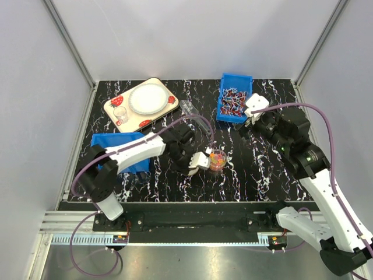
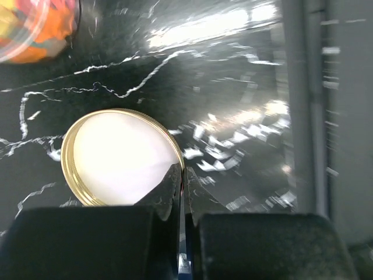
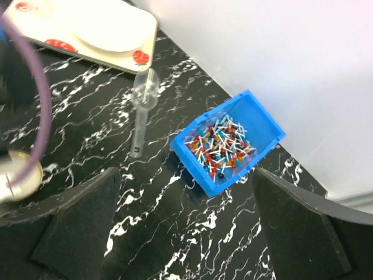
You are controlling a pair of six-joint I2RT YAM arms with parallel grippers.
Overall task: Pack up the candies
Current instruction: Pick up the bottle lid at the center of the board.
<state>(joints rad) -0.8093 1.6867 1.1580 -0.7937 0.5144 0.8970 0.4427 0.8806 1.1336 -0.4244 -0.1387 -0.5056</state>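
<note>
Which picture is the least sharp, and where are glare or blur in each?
Left wrist view: the softest; bright glare on the black marbled table, the round gold-rimmed lid washed out white, the multicoloured candies a blur at the corner. Right wrist view: blue plastic bin sharp, purple cable near the lens blurred. Top view: even light, sharp.

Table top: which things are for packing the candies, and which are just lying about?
For the job: candies, jar, gold-rimmed lid, probably the clear scoop.
Lying about: blue bin of wrapped sweets, tray with plate and cup, second blue bin.
</note>
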